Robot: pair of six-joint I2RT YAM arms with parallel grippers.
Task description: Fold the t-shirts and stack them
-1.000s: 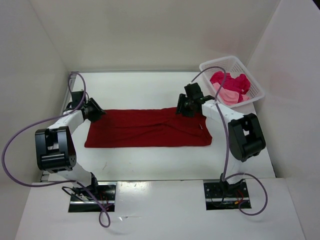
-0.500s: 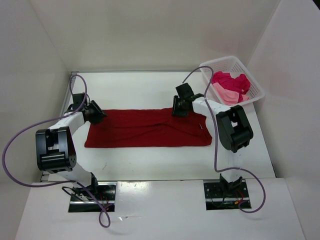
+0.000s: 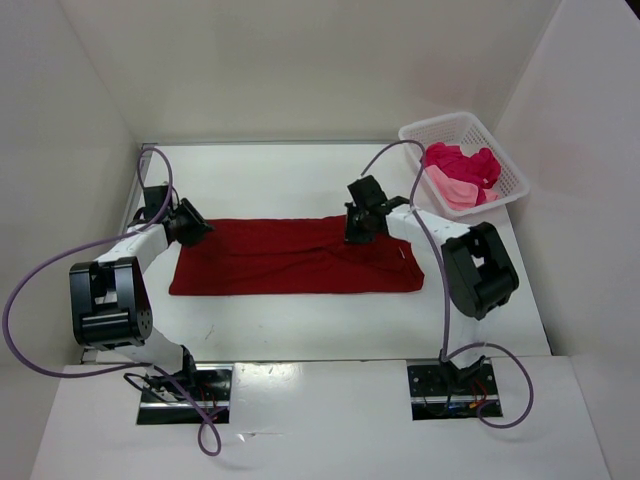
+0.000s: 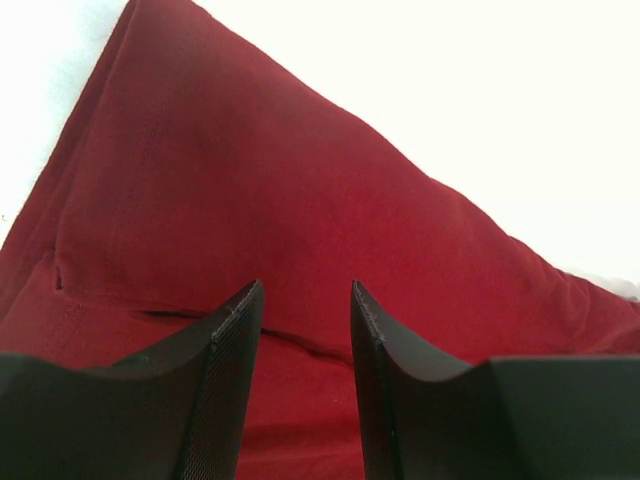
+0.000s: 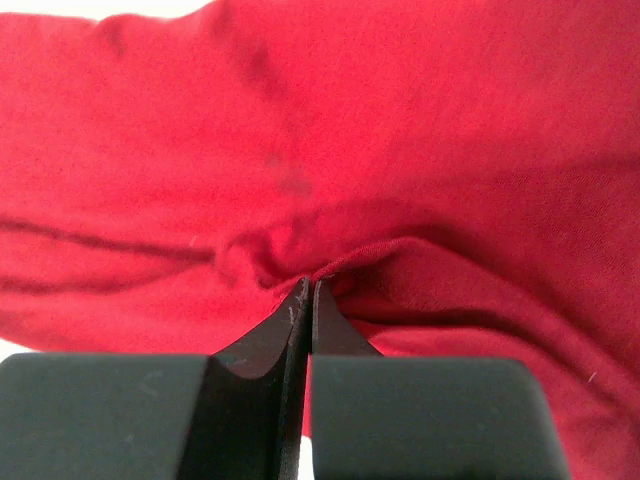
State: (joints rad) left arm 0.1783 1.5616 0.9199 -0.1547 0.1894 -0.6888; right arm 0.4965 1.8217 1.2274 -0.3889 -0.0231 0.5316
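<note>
The right gripper has slid left along the far edge of the red shirt spread on the counter, jaws pinching cloth for a fold; left gripper jaws narrowly parted, empty.

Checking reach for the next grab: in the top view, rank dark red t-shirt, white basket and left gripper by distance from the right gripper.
1. Dark red t-shirt: mid-table, pinched by the right gripper.
2. White basket: far right corner.
3. Left gripper: shirt's left end.

Three t-shirts; one basket; two arms.
</note>
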